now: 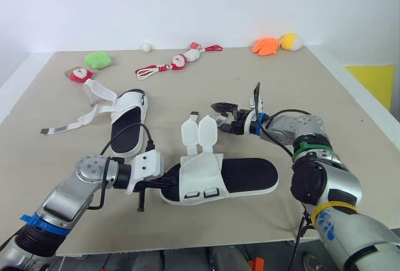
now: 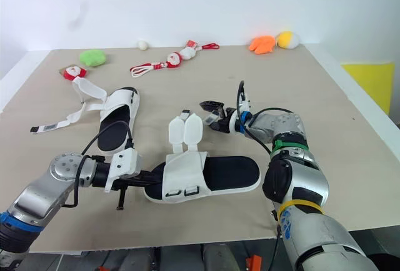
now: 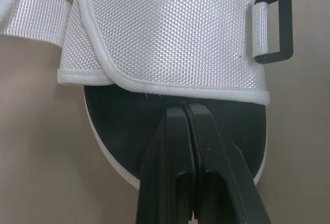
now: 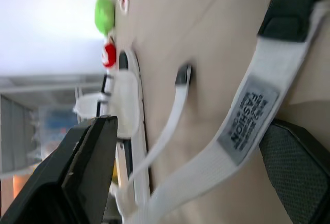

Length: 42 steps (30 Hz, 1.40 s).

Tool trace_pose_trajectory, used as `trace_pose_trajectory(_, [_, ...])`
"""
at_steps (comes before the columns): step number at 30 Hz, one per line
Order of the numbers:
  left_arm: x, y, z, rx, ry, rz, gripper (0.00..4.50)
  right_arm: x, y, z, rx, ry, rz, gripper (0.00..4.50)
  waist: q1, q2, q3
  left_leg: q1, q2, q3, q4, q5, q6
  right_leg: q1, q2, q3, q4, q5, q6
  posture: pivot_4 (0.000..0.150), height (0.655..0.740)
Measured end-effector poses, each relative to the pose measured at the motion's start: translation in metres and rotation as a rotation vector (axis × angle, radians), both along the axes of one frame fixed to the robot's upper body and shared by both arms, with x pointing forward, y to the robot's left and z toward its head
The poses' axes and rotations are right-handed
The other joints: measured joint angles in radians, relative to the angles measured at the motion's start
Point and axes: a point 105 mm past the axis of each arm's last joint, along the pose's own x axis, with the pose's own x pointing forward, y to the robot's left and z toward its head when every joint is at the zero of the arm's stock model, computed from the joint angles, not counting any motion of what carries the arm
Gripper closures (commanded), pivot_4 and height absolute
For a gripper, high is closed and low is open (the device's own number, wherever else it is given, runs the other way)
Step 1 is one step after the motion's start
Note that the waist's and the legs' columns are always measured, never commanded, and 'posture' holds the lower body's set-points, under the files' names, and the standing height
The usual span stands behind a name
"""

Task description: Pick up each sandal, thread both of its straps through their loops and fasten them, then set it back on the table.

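Observation:
The near sandal (image 1: pixel 219 177), white upper on a black sole, lies flat at the front middle of the table. Its two white flaps (image 1: pixel 199 133) stand up, unfastened. My left gripper (image 1: pixel 164 183) is shut, its fingertips (image 3: pixel 185 115) resting on the black insole at the sandal's left end. My right gripper (image 1: pixel 222 113) hovers open just behind the flaps. A white strap (image 4: pixel 247 115) with a black tip and a label runs between its fingers (image 4: pixel 77 172). A second sandal (image 1: pixel 128 124) lies farther left with its straps (image 1: pixel 69 126) spread loose on the table.
Along the back of the table lie a green plush (image 1: pixel 97 59), red-and-white toys (image 1: pixel 80 75) (image 1: pixel 178 62), a small white ball (image 1: pixel 146 47), and orange (image 1: pixel 265 46) and yellow (image 1: pixel 289 41) toys. The table's front edge (image 1: pixel 206 241) is close to the near sandal.

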Motion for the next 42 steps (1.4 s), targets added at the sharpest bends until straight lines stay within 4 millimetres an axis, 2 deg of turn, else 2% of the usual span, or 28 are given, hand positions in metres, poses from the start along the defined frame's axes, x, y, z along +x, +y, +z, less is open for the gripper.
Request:
trace_pose_trajectory(2, [0.000,0.000,0.000,0.000,-0.001,-0.001,4.50,0.001,0.000,0.000,-0.011,-0.004,-0.005,0.79,-0.001,0.000,0.000,-0.001,0.000,0.000,0.000,0.000,0.000,0.000,0.000,0.000,-0.002,0.001,0.000,0.150,0.7400])
trace_pose_trajectory(7, [-0.001,-0.001,0.000,-0.002,-0.004,-0.006,4.50,-0.002,0.001,-0.012,-0.060,0.018,0.018,3.28,-0.001,0.000,0.000,-0.003,0.000,-0.001,-0.001,0.000,0.000,0.000,0.000,0.000,-0.005,0.001,0.001,0.150,0.7400])
trace_pose_trajectory(9, [0.000,-0.001,0.000,-0.001,-0.004,-0.005,4.50,-0.001,0.003,-0.007,-0.049,0.001,0.027,4.31,-0.002,0.000,0.000,-0.002,0.000,-0.001,-0.001,0.000,0.000,0.001,0.000,0.000,-0.005,0.001,0.001,0.150,0.7400])
trace_pose_trajectory(10, [0.000,-0.001,0.000,-0.001,-0.003,-0.003,4.50,-0.001,0.004,-0.005,-0.048,-0.005,0.029,4.43,-0.002,0.000,0.000,-0.002,0.000,-0.001,-0.001,0.000,0.000,0.001,0.000,0.000,-0.005,0.001,0.001,0.150,0.7400])
trace_pose_trajectory(14, [0.001,-0.001,0.000,-0.005,-0.004,-0.001,4.50,0.000,0.003,-0.005,-0.071,-0.030,0.039,4.43,-0.002,0.001,0.000,-0.002,0.000,-0.001,-0.001,0.000,0.001,0.001,0.000,0.000,-0.005,0.001,0.000,0.150,0.7400])
trace_pose_trajectory(17, [0.001,-0.001,0.000,-0.007,-0.010,-0.005,4.50,0.004,0.003,0.002,-0.104,-0.121,0.048,4.43,-0.002,0.001,0.000,-0.003,-0.001,-0.001,-0.001,0.000,0.001,0.000,0.000,0.000,-0.005,0.001,0.000,0.150,0.7400])
trace_pose_trajectory(19, [0.001,-0.002,0.000,-0.008,-0.011,-0.008,4.50,0.007,0.002,0.017,-0.155,-0.255,0.067,4.43,-0.002,0.003,0.001,-0.004,-0.001,-0.001,-0.001,0.000,0.001,0.000,0.000,0.000,-0.005,0.001,0.001,0.150,0.7400])
trace_pose_trajectory(20, [0.001,-0.002,0.001,-0.007,-0.014,-0.012,4.50,0.006,0.002,0.038,-0.202,-0.408,0.104,4.43,-0.001,0.003,0.001,-0.005,-0.001,-0.002,-0.002,0.000,0.001,0.000,0.000,0.000,-0.006,0.001,0.001,0.150,0.7400])
trace_pose_trajectory(21, [0.001,-0.003,0.001,-0.007,-0.013,-0.014,4.50,0.005,0.004,0.047,-0.205,-0.470,0.120,4.43,0.000,0.004,0.001,-0.005,-0.001,-0.003,-0.002,0.000,0.001,0.000,0.000,0.000,-0.006,0.001,0.002,0.150,0.7400])
trace_pose_trajectory(22, [0.001,-0.004,0.002,-0.008,-0.017,-0.019,4.50,-0.009,0.007,0.072,-0.253,-0.685,0.196,4.43,0.004,0.005,0.001,-0.006,-0.001,-0.005,-0.003,0.000,0.001,-0.001,0.000,-0.001,-0.006,0.002,0.006,0.150,0.7400])
trace_pose_trajectory(24, [0.001,-0.004,0.002,-0.009,-0.016,-0.023,4.50,-0.045,0.026,0.109,-0.269,-0.989,0.356,4.43,0.005,0.007,0.001,-0.006,-0.001,-0.007,-0.003,0.000,-0.001,-0.001,0.001,-0.002,-0.005,0.001,0.007,0.150,0.7400])
trace_pose_trajectory(27, [0.003,-0.004,0.002,-0.012,-0.013,-0.021,4.50,-0.086,0.047,0.129,-0.281,-1.238,0.508,4.43,0.007,0.008,0.000,-0.006,-0.001,-0.009,-0.004,-0.001,-0.001,0.000,0.001,-0.005,-0.005,-0.001,0.005,0.150,0.7400])
trace_pose_trajectory(28, [0.004,-0.004,0.002,-0.013,-0.012,-0.020,4.50,-0.094,0.051,0.129,-0.287,-1.286,0.535,4.43,0.008,0.008,0.000,-0.005,-0.001,-0.009,-0.004,0.000,-0.001,0.000,0.001,-0.005,-0.005,-0.003,0.001,0.150,0.7400])
trace_pose_trajectory(30, [0.005,-0.004,0.002,-0.013,-0.011,-0.016,4.50,-0.115,0.062,0.124,-0.392,-1.490,0.614,4.43,0.009,0.008,0.000,-0.005,-0.001,-0.008,-0.003,0.000,-0.001,0.000,0.001,-0.004,-0.005,-0.001,-0.001,0.150,0.7400])
trace_pose_trajectory(31, [0.005,-0.004,0.002,-0.013,-0.011,-0.016,4.50,-0.115,0.062,0.124,-0.394,-1.494,0.615,4.43,0.009,0.007,0.000,-0.005,-0.001,-0.008,-0.003,0.000,-0.001,0.000,0.000,-0.004,-0.005,-0.001,-0.001,0.150,0.7400])
trace_pose_trajectory(32, [0.006,-0.005,0.002,-0.014,-0.011,-0.019,4.50,-0.122,0.061,0.119,-0.539,-1.668,0.657,4.43,0.014,0.007,0.000,-0.005,-0.001,-0.008,-0.003,0.001,-0.001,0.000,0.000,-0.005,-0.005,-0.001,-0.002,0.150,0.7400])
trace_pose_trajectory(33, [0.006,-0.005,0.001,-0.014,-0.010,-0.019,4.50,-0.124,0.061,0.117,-0.555,-1.685,0.670,4.43,0.014,0.007,0.000,-0.005,-0.001,-0.008,-0.003,0.001,-0.001,0.000,0.000,-0.005,-0.005,-0.001,-0.002,0.150,0.7400])
trace_pose_trajectory(34, [0.005,-0.005,0.001,-0.014,-0.008,-0.021,4.50,-0.135,0.062,0.105,-0.657,-1.835,0.755,4.43,0.014,0.007,0.000,-0.004,0.000,-0.008,-0.003,0.001,-0.001,0.000,0.001,-0.005,-0.006,-0.002,-0.002,0.150,0.7400])
trace_pose_trajectory(36, [0.005,-0.005,0.002,-0.012,-0.006,-0.027,4.50,-0.149,0.064,0.086,-0.737,-1.989,0.882,4.43,0.014,0.007,0.000,-0.004,0.000,-0.007,-0.004,0.000,-0.001,0.000,0.001,-0.005,-0.006,-0.002,-0.002,0.150,0.7400])
trace_pose_trajectory(37, [0.005,-0.005,0.002,-0.012,-0.006,-0.030,4.50,-0.159,0.063,0.070,-0.794,-2.127,0.990,4.43,0.014,0.007,0.000,-0.004,0.000,-0.006,-0.004,0.000,-0.001,-0.001,0.001,-0.005,-0.006,-0.002,-0.002,0.150,0.7400])
trace_pose_trajectory(38, [0.005,-0.005,0.002,-0.012,-0.006,-0.030,4.50,-0.162,0.062,0.066,-0.809,-2.164,1.022,4.43,0.014,0.007,0.000,-0.004,0.000,-0.006,-0.004,0.000,-0.001,-0.001,0.000,-0.005,-0.006,-0.002,-0.002,0.150,0.7400])
trace_pose_trajectory(42, [0.004,-0.004,0.002,-0.009,-0.003,-0.027,4.50,-0.179,0.053,0.046,-0.903,-2.500,1.181,4.43,0.015,0.006,0.000,-0.003,0.001,-0.006,-0.004,0.000,-0.001,0.000,0.001,-0.005,-0.005,-0.002,-0.003,0.150,0.7400])
